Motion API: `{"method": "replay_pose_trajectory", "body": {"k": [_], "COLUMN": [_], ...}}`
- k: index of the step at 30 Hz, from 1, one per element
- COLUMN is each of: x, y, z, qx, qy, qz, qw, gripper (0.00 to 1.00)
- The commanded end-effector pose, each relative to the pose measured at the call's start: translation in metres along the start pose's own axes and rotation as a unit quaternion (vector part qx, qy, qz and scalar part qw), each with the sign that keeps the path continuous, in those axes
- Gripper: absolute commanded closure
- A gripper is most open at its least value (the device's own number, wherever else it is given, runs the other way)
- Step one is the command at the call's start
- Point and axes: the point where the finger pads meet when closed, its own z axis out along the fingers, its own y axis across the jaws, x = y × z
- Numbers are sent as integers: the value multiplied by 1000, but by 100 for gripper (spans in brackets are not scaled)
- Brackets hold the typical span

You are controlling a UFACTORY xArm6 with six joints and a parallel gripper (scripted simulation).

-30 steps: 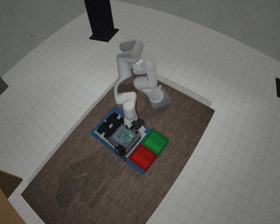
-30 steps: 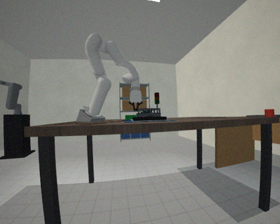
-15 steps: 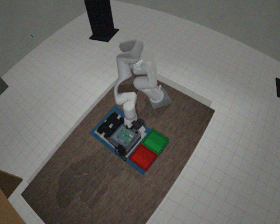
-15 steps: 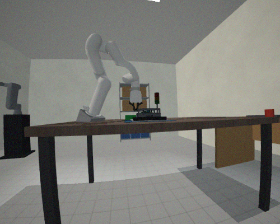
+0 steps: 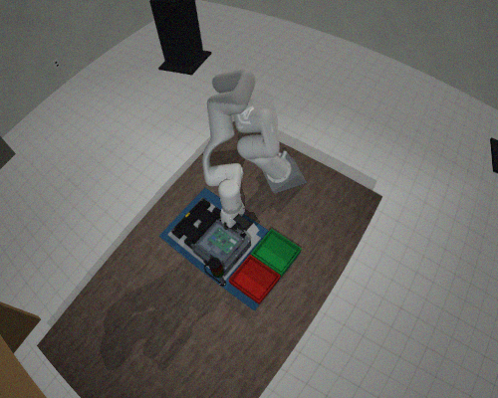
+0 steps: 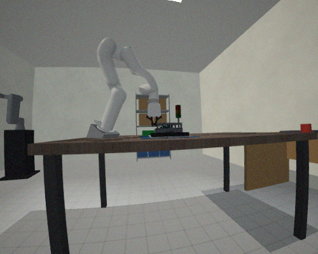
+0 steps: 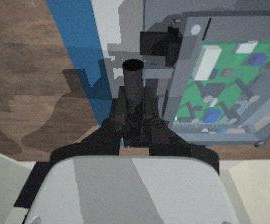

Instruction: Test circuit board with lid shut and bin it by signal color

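White floor tiles surround my dark wooden desk (image 5: 133, 318), and a blue bench mat (image 5: 175, 242) lies on it under the work things. From the top view I see the arm (image 5: 222, 134) bent down from its grey base (image 5: 297, 180) toward the tester (image 5: 201, 244), with the black tray (image 5: 195, 221) just beside the tester on the side away from the bins. The green bin (image 5: 277, 250) and red bin (image 5: 255, 279) stand upright side by side, touching or nearly so, on the tester's other side.

The circuit board (image 7: 221, 82) lies face up in the tester, under the see-through lid (image 7: 186, 65), and my wrist view shows its white connector (image 7: 207, 62) at the end nearer the dark block at the tester's edge. I cannot tell whether the pins pass through its holes.

My fingers are pinching the lid's black handle (image 7: 133, 85), a dark cylinder that stands between them and pokes past their tips. The gripper (image 6: 154, 120) hangs straight down over the tester's edge in the exterior view.

The signal tower (image 6: 178, 112) stands beside the tester; I cannot make out a lit color on it. A shelf rack (image 6: 137, 111) with brown boxes stands against the far wall, and a second arm (image 6: 9, 106) sits on a black pedestal (image 6: 18, 152) at the left.
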Motion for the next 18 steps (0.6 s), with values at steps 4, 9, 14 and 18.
{"method": "replay_pose_trajectory", "body": {"k": [4,9,14,18], "x": [0,0,0,0], "y": [1,1,1,1], "z": [1,1,3,4], "qx": [-1,-1,-1,-1], "qy": [0,0,0,0], "qz": [0,0,0,0], "qw": [1000,1000,1000,1000], "gripper": [100,100,100,100]}}
